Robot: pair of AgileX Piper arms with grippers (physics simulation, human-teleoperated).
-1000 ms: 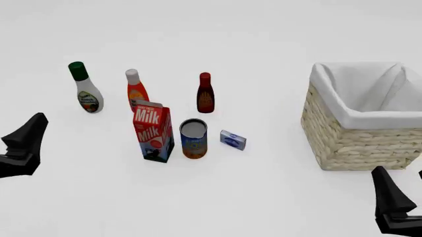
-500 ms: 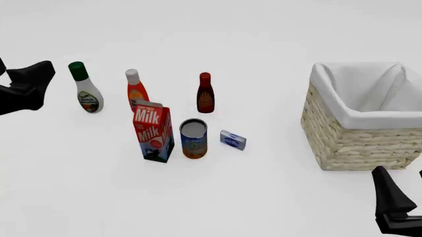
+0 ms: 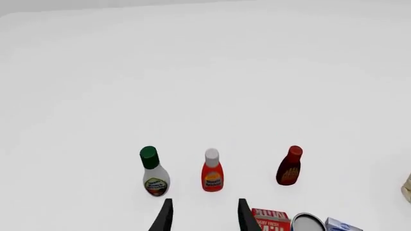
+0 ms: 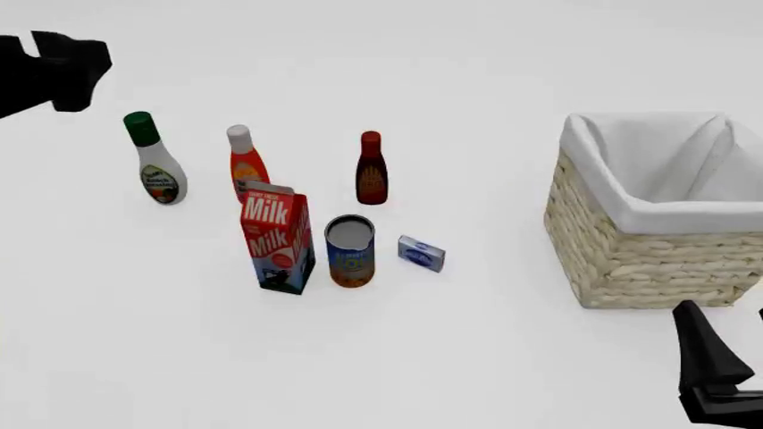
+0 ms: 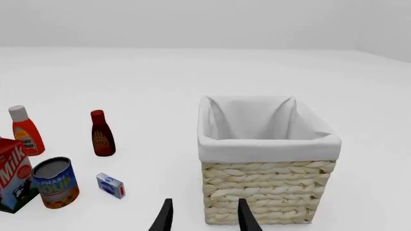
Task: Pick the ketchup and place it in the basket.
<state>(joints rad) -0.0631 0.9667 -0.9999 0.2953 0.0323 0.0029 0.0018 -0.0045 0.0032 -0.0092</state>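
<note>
Two grippers are mine. My left gripper (image 3: 202, 216) has its fingers apart with nothing between them; in the front view it sits high at the far left, above the surface (image 4: 477, 357), well apart from the bottles. My right gripper (image 5: 202, 216) is also parted and holds nothing, low at the near right, just on the near side of the basket (image 4: 649, 259).

Just ahead of my left gripper, the ketchup (image 4: 246, 163) stands upright in the far row, between the white bottle with a green cap (image 4: 154, 159) on its left and the dark red-brown bottle (image 4: 371, 170) on its right. Just nearer than the ketchup stands the milk carton (image 4: 278, 237), with the soup can (image 4: 349, 251) right of it and a small blue box (image 4: 421, 254) further right. The basket stands at the right, well apart from this group, its white lining folded over the rim.
</note>
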